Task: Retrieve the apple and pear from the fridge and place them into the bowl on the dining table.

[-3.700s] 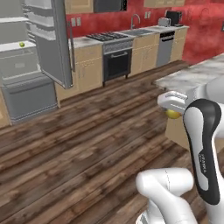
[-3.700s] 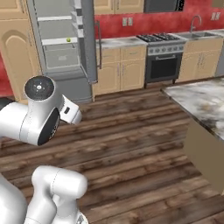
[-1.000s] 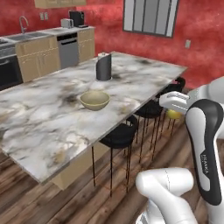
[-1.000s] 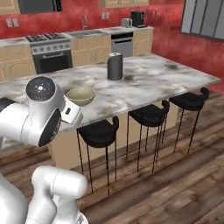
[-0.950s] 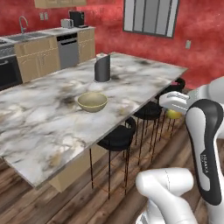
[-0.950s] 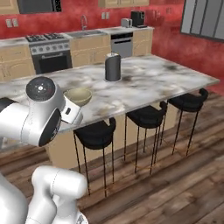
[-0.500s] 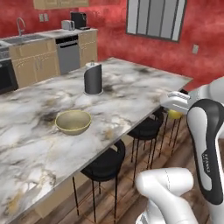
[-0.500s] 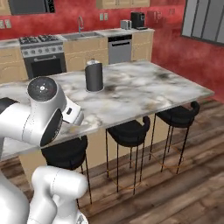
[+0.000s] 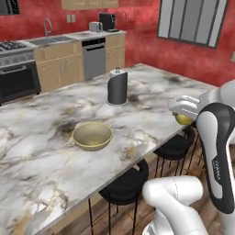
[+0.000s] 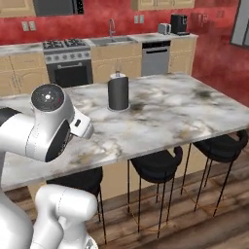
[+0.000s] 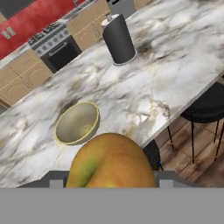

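Observation:
My gripper (image 9: 184,113) is shut on a yellow-orange apple (image 9: 183,119) with a green patch, held at the right just off the dining table's near edge. In the hand view the apple (image 11: 113,162) fills the lower middle between the fingertips. The olive-tan bowl (image 9: 92,136) stands on the marble dining table (image 9: 151,92), to the left of the gripper and lower than it. From the hand the bowl (image 11: 78,123) looks empty and lies just beyond the apple, to its left. My arm hides the bowl in the right base view. The pear and the fridge are out of view.
A black canister with a white top (image 9: 117,87) (image 10: 118,91) (image 11: 119,39) stands on the table behind the bowl. Black stools (image 9: 124,183) (image 10: 155,165) are tucked under the table's near edge. A tan counter with stove (image 10: 68,63) and sink runs along the red back wall.
The whole picture has shifted: the base has driven on, and the table, bowl and canister now stand nearer and more central. The gripper keeps its hold on the apple.

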